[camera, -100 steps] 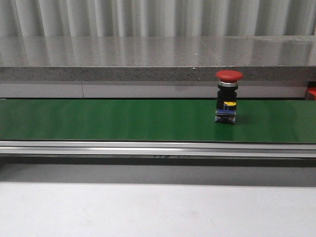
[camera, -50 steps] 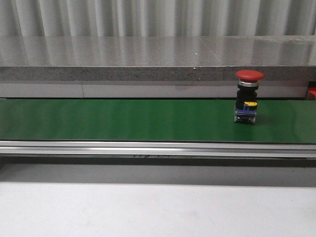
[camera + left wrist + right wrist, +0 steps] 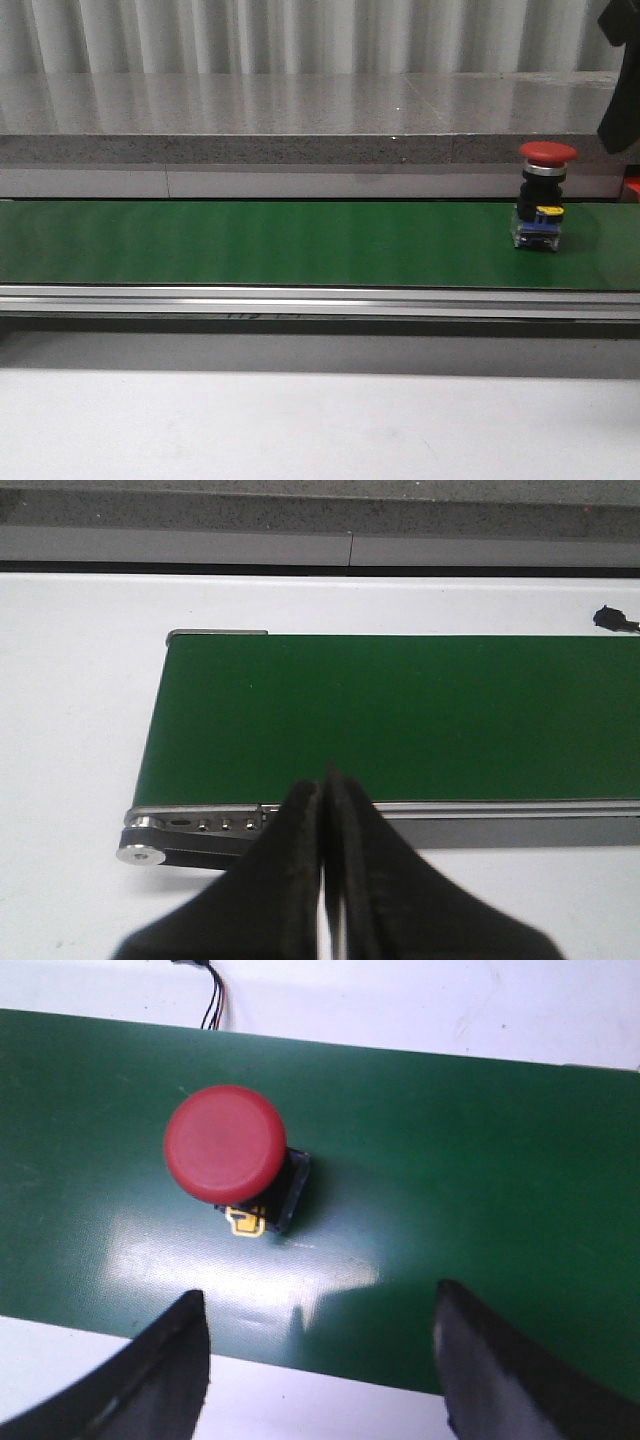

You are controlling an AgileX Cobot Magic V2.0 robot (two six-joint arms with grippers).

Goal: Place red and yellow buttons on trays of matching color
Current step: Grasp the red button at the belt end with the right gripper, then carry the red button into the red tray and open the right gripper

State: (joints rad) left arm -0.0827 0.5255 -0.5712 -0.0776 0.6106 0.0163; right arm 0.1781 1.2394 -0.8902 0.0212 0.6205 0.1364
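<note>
A red button (image 3: 545, 190), with a wide red cap on a black body and a bluish base, stands upright on the green conveyor belt (image 3: 250, 245) near its right end. The right wrist view shows the red button (image 3: 225, 1143) from above. My right gripper (image 3: 318, 1300) is open, above the belt's near edge, its fingers apart and clear of the button. A dark part of my right arm (image 3: 620, 70) shows at the front view's upper right. My left gripper (image 3: 323, 785) is shut on nothing, over the white table by the belt's left end (image 3: 200, 720). No yellow button or tray is in view.
A grey stone ledge (image 3: 300, 110) runs behind the belt, and a metal rail (image 3: 300, 300) along its front. A small red patch (image 3: 632, 187) shows at the right edge; I cannot tell what it is. Thin cables (image 3: 210, 1000) lie past the belt.
The red button has ridden the belt to the right, from about the middle right to near the right end. A dark part of my right arm has come into the front view's upper right.
</note>
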